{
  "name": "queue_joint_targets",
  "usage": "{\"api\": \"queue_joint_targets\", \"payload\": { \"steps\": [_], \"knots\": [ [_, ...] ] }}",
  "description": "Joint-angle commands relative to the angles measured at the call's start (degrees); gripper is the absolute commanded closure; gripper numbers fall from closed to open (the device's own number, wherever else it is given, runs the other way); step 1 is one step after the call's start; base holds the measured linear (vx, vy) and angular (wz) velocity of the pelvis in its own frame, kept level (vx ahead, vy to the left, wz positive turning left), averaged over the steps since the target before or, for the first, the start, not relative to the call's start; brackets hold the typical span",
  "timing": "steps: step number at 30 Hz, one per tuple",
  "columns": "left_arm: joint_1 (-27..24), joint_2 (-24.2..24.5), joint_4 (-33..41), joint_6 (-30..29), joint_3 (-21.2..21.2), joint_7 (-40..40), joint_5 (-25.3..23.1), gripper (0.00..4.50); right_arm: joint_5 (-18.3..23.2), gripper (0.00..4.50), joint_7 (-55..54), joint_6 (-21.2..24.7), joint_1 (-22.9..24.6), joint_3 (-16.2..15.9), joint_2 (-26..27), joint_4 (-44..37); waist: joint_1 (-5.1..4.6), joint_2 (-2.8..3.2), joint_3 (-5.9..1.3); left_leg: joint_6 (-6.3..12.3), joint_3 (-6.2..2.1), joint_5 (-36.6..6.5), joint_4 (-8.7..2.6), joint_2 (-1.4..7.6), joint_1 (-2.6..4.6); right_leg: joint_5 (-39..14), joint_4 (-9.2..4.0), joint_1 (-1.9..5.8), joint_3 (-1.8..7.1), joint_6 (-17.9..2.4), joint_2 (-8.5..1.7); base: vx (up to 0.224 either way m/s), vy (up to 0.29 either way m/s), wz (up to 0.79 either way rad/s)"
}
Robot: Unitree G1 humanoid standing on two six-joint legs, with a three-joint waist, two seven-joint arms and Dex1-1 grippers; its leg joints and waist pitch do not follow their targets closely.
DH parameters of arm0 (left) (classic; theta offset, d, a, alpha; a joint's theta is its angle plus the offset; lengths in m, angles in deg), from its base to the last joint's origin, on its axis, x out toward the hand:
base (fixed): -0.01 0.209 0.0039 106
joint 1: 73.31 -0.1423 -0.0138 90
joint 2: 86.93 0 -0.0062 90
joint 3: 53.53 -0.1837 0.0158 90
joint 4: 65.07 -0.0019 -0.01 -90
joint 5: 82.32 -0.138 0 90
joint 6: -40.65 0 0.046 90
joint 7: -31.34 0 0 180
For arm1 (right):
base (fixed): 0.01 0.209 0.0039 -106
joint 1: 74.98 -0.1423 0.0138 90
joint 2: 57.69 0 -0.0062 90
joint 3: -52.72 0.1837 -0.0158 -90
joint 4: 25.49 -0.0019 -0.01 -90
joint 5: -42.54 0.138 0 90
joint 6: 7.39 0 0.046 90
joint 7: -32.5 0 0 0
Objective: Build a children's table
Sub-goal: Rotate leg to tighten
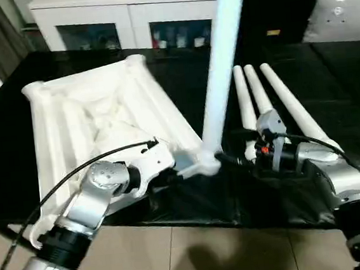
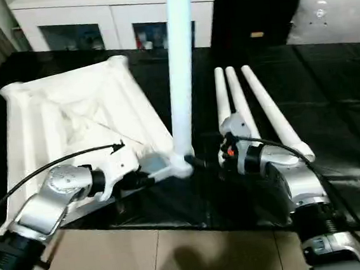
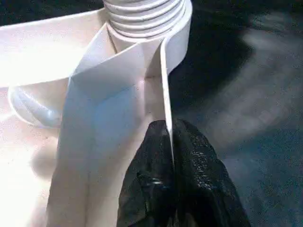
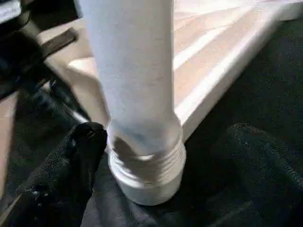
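One leg upright in the upturned table top's near corner socket.
Left gripper [image 3: 168, 156] is clamped on the table top [image 1: 95, 111] rim; right gripper [image 4: 156, 165] stands apart around the leg [image 1: 221, 67], whose upper end is cut off; three legs [image 1: 272, 100] lie on the desk [image 1: 328, 89].

Legible text, labels, brands, numbers, signs: none. The white table top [image 1: 102, 117], the upright leg [image 1: 221, 67] and the black-covered worktable [image 1: 327, 76] carry no readable marking.
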Motion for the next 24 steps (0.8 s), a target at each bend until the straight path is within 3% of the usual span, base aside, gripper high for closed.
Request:
{"api": "queue_joint_targets", "payload": {
  "steps": [1,9,16,23,24],
  "knots": [
    [-0.05,1.09,-0.78,1.98,-3.58,4.27,-0.59,4.50,1.57,0.30,3.85,0.87,-0.72,-1.12,-1.02,-2.50,0.11,0.19,-3.54,4.94,-2.92,-5.61,-4.49,8.08,0.38,-5.90,-2.46,2.76,4.78,-14.34,-6.88,0.000,0.000,0.00],
    [1.71,2.55,-2.84,6.74,-5.72,9.60,-1.17,4.50,2.09,0.86,11.75,3.36,-2.09,-4.21,-2.23,-2.19,0.97,-0.08,-3.60,3.76,-2.84,-6.36,-4.47,8.03,0.35,-8.29,-2.60,2.88,4.82,-13.84,-7.20,0.000,0.000,0.00],
    [2.15,2.52,-3.76,7.80,-6.06,10.42,-1.15,4.50,3.06,1.51,14.35,5.80,-2.35,-5.05,-2.76,-1.96,1.23,-0.14,-3.79,3.89,-2.86,-4.56,-4.28,8.13,0.26,-6.33,-2.25,2.90,4.75,-13.99,-7.25,0.000,0.000,0.00],
    [1.97,2.31,-4.53,8.38,-5.85,11.11,-0.66,4.50,3.28,2.03,14.77,7.24,-1.83,-5.11,-2.08,-1.97,1.30,-0.14,-3.80,3.58,-2.83,-4.87,-4.27,8.06,0.27,-7.38,-2.37,2.96,4.71,-13.70,-7.22,0.000,0.000,0.00],
    [1.71,2.20,-4.35,8.05,-5.71,11.13,-0.27,4.50,3.65,2.27,14.66,7.76,-1.40,-5.05,-1.80,-2.55,1.36,-0.13,-3.77,3.47,-2.82,-5.24,-4.29,8.10,0.33,-7.86,-2.44,2.91,4.72,-13.64,-7.25,0.000,0.000,0.00]
  ]
}}
